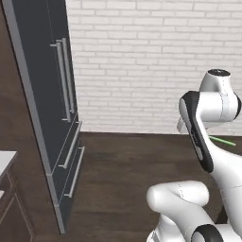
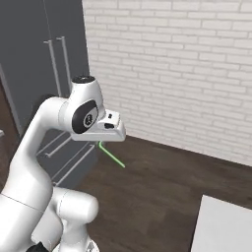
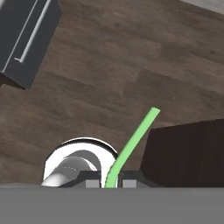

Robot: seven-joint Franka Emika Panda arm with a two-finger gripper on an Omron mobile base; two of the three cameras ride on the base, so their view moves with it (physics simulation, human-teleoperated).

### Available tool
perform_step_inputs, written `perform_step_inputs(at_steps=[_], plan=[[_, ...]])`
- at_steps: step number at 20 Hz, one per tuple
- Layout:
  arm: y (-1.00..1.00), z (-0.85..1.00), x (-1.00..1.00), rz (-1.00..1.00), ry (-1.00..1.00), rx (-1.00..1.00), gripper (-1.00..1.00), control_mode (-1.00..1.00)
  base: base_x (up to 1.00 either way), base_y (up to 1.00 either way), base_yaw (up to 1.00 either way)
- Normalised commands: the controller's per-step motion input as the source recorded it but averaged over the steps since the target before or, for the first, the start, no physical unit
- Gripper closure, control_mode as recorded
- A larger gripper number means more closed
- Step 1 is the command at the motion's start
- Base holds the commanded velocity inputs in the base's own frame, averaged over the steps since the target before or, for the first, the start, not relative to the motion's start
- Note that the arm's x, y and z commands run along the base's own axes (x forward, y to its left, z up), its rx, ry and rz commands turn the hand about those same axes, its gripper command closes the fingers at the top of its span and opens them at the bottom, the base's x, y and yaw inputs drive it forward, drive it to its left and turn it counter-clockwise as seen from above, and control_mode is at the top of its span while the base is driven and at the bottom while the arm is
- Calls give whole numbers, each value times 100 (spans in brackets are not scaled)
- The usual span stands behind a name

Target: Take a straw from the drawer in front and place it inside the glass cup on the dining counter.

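Observation:
My gripper (image 3: 108,183) is shut on the bright green straw (image 3: 133,142), which runs up and away from between the fingertips in the hand view. Over the dark wood floor the straw (image 2: 111,155) slants down to the right from under the hand in the right base view. In the left base view its green end (image 1: 223,141) pokes out to the right of the forearm. A flat white slab (image 2: 222,227) cuts into the lower right corner; I cannot tell whether it is the dining counter. The glass cup and the drawer are out of view.
A tall dark grey cabinet with long silver handles (image 1: 45,99) (image 2: 39,64) stands to the left, against a white brick wall (image 1: 151,56). A dark brown counter or cabinet side stands at the right in the hand view. A white worktop corner (image 1: 5,160) shows at far left.

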Motion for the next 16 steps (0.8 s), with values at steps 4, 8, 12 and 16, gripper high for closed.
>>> perform_step_inputs(at_steps=[4,8,12,16], plan=[[0,0,0,0,0,0,100,100,100,-25,-16],[0,0,0,0,0,0,100,100,100,-21,-18],[0,0,0,0,0,0,100,100,100,-22,-23],[0,0,0,0,0,0,100,100,100,-14,-34]])
